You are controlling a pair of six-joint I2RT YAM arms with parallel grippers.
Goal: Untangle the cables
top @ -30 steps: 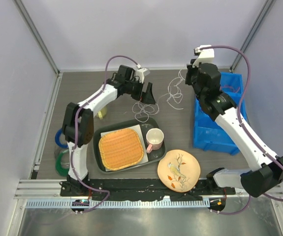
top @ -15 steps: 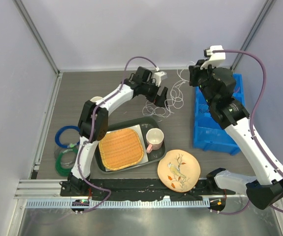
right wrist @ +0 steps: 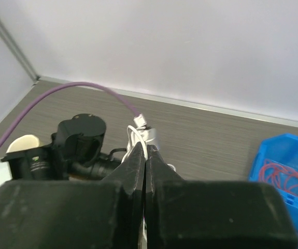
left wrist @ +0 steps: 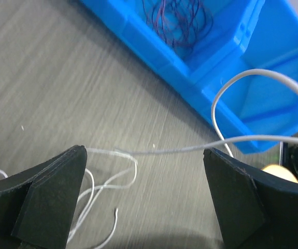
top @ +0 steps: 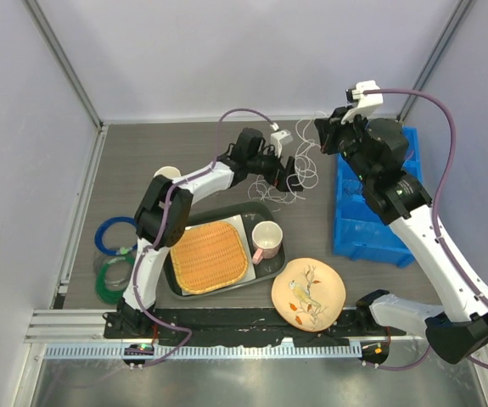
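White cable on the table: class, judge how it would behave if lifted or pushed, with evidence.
Probably floppy: the white cable lies in loose curls on the table. Likely very light, being hair-thin beside the open left claw. Lifting one strand may drag others, since they cross.
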